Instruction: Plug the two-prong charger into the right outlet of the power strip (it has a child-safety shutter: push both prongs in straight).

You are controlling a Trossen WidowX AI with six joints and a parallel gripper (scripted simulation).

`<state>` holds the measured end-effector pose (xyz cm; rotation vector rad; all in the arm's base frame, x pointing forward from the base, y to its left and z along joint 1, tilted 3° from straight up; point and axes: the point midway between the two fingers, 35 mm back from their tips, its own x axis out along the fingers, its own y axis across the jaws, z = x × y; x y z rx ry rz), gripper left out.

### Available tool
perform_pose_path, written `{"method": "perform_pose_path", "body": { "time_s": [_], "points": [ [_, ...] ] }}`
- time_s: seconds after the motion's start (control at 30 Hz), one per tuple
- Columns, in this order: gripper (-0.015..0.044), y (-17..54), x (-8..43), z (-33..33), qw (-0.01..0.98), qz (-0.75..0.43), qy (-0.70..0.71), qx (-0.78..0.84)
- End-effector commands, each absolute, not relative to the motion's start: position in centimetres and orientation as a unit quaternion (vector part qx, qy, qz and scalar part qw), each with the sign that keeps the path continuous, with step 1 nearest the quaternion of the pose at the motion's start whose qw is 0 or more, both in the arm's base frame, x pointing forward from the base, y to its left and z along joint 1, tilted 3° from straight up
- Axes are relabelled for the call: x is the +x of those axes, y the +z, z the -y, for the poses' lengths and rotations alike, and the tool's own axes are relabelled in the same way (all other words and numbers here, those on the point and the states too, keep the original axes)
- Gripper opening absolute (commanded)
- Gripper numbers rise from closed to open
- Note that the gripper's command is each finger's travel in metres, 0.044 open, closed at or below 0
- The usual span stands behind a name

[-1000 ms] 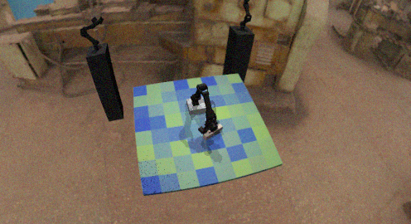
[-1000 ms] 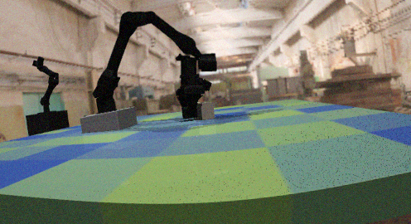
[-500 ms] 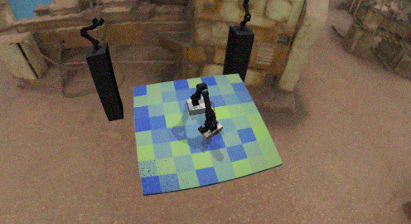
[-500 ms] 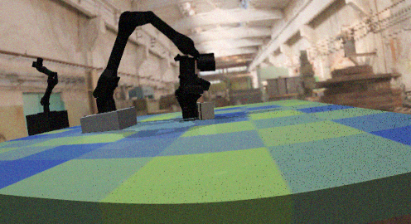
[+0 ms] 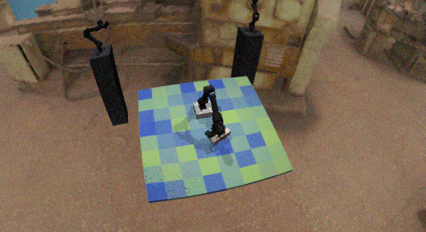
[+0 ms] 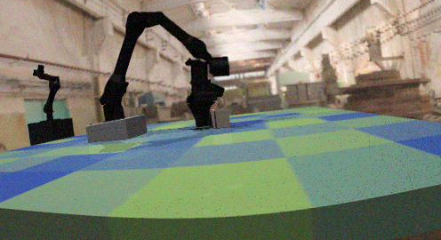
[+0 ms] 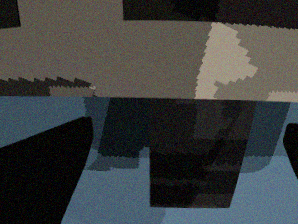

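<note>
The power strip [image 5: 215, 141] [image 6: 223, 118] [image 7: 150, 55] is a pale grey-beige bar on the mat; it crosses the upper part of the wrist view. The charger seems to be the dark block [image 7: 192, 180] just below it in the wrist view, its upper end meeting the strip's edge. Its prongs are hidden, so how far they sit in the outlet cannot be told. My gripper [image 5: 216, 132] [image 6: 203, 125] [image 7: 190, 129] points down on the arm's side of the strip. It is open, with its fingers well apart on either side of the block, not holding it.
The arm stands on a pale box-shaped base [image 5: 203, 115] [image 6: 129, 130] behind the strip. The checkered mat [image 5: 210, 164] [image 6: 222, 187] lies under both. Two black pedestals [image 5: 109, 88] [image 5: 246, 53] with other arms stand beyond the mat.
</note>
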<state>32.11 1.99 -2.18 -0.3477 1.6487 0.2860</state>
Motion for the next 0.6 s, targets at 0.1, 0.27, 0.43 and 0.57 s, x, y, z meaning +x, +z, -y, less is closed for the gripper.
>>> {"method": "perform_pose_path", "body": {
  "time_s": [0.1, 0.27, 0.43, 0.57],
  "points": [
    [0.044, -2.2, 31.8, -2.0, 0.658, -0.725, 0.13, -0.153],
    [0.044, -2.2, 31.7, -1.9, 0.659, -0.725, 0.131, -0.153],
    [0.044, -2.2, 31.2, -1.7, 0.659, -0.725, 0.13, -0.153],
    [0.044, -2.1, 30.8, -1.5, 0.659, -0.725, 0.13, -0.153]
  ]
}}
